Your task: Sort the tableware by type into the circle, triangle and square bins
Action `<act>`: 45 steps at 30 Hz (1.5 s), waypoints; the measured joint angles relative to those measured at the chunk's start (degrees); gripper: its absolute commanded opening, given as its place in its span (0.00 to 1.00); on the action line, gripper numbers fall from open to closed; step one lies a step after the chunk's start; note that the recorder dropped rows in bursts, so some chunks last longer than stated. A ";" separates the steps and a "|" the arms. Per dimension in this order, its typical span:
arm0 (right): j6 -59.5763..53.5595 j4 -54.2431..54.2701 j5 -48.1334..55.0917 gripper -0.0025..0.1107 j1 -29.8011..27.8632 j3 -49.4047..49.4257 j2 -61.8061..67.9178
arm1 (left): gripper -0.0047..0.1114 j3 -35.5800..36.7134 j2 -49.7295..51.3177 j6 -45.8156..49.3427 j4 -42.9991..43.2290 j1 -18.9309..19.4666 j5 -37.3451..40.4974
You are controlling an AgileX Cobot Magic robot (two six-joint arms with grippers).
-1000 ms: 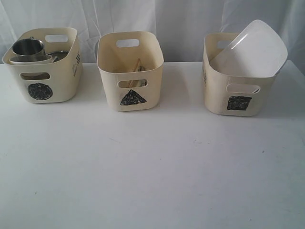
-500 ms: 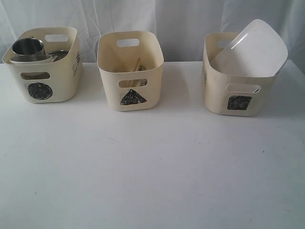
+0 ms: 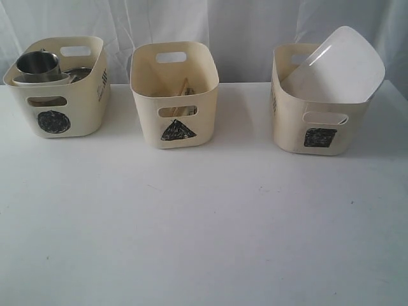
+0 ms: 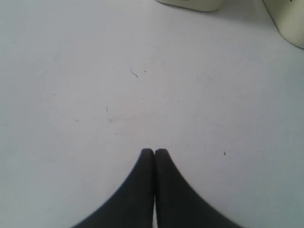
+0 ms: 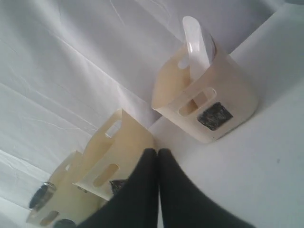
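Three cream bins stand in a row at the back of the white table [image 3: 204, 223]. The circle bin [image 3: 57, 89] on the left holds a steel mug [image 3: 38, 64], a white bowl rim and a steel bowl [image 3: 80, 73]. Wooden chopsticks [image 3: 183, 87] lean inside the triangle bin [image 3: 175, 95]; spoon, fork and knife are hidden. The large white plate [image 3: 341, 67] stands tilted in the square bin [image 3: 315, 105]. My left gripper [image 4: 154, 151] is shut, empty, over bare table. My right gripper [image 5: 157, 151] is shut, empty, facing the bins. Neither arm shows in the exterior view.
A white curtain [image 3: 223, 25] hangs right behind the bins. In the right wrist view the square bin [image 5: 209, 102] with the plate [image 5: 197, 45] is nearest, the triangle bin [image 5: 116, 152] sits beside my fingertips.
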 measured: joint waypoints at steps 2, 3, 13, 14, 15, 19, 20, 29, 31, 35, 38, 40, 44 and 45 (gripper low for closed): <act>-4.62 -0.11 -0.76 0.02 0.00 4.41 -0.01 | 0.04 0.00 0.00 0.00 0.00 0.00 0.00; -9.15 0.08 -0.85 0.02 0.00 6.40 -0.10 | 0.04 0.00 0.00 0.00 0.00 0.00 0.00; -50.65 3.35 0.95 0.02 0.00 8.27 -0.13 | 0.04 0.00 0.00 0.00 0.00 0.00 0.00; -51.30 4.92 0.95 0.02 0.00 8.27 -0.13 | 0.04 0.00 0.00 0.00 0.00 0.00 0.00; -51.79 6.13 0.95 0.02 0.00 8.27 -0.13 | 0.04 0.00 0.00 0.00 0.00 0.00 0.00; -52.82 7.48 0.95 0.02 0.00 8.27 -0.13 | 0.04 0.00 0.00 0.00 0.00 0.00 0.00; -52.94 7.48 0.95 0.02 0.00 8.27 -0.13 | 0.04 0.00 0.00 0.00 0.00 0.00 0.00; -53.23 7.48 0.95 0.02 0.00 8.27 -0.13 | 0.04 0.00 0.00 0.00 0.00 0.00 0.00; -53.32 7.48 0.95 0.02 0.00 8.27 -0.13 | 0.04 0.00 0.00 0.00 0.00 0.00 0.00; -53.32 7.48 0.95 0.02 0.00 8.27 -0.13 | 0.04 0.00 0.00 0.00 0.00 0.00 0.00; -53.32 7.48 0.95 0.02 0.00 8.27 -0.13 | 0.04 0.00 0.00 0.00 0.00 0.00 0.00; -53.32 7.48 0.95 0.02 0.00 8.27 -0.13 | 0.04 0.00 0.00 0.00 0.00 0.00 0.00; -53.32 7.48 0.95 0.02 0.00 8.27 -0.13 | 0.04 0.00 0.00 0.00 0.00 0.00 0.00; -53.32 7.48 0.95 0.02 0.00 8.27 -0.13 | 0.04 0.00 0.00 0.00 0.00 0.00 0.00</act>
